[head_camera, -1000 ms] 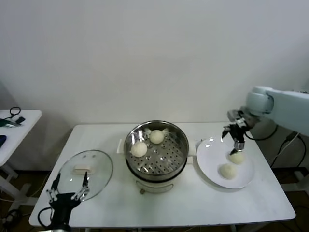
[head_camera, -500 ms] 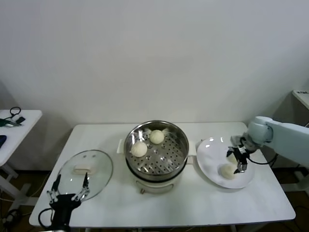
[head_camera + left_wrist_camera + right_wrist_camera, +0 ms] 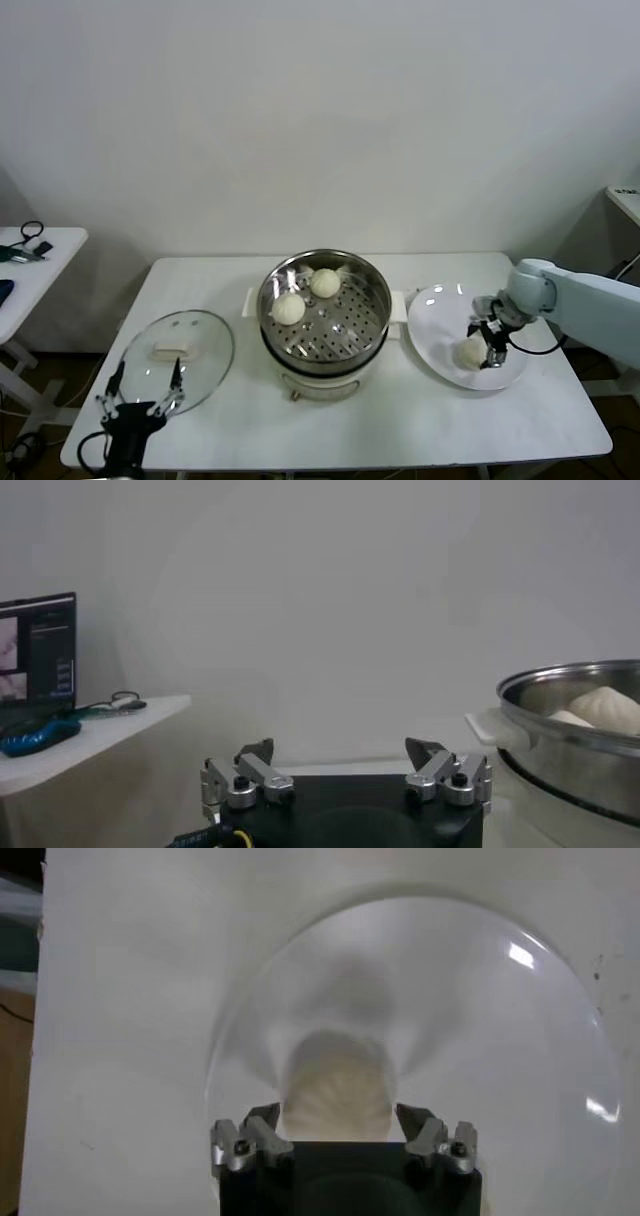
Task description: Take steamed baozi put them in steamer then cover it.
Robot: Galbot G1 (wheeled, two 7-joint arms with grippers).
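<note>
The steamer [image 3: 324,312] stands mid-table with two baozi [image 3: 288,308] [image 3: 324,283] on its perforated tray. A white plate [image 3: 448,312] lies to its right with one baozi [image 3: 469,352] in sight. My right gripper [image 3: 490,340] is low over the plate. In the right wrist view it [image 3: 338,1120] is open, with a baozi [image 3: 337,1088] between its fingers, which stand a little apart from it. The fourth baozi is hidden. The cover [image 3: 177,347] lies flat at the table's left. My left gripper [image 3: 140,393] waits open just in front of it.
The left wrist view shows the steamer's rim [image 3: 575,695] and a baozi [image 3: 605,708] inside. A small side table [image 3: 30,262] with dark items stands at the far left. The table's front edge runs close below the left gripper.
My right gripper came down from above the plate's far side onto the plate and now has its fingers on either side of a baozi. The left arm has not moved.
</note>
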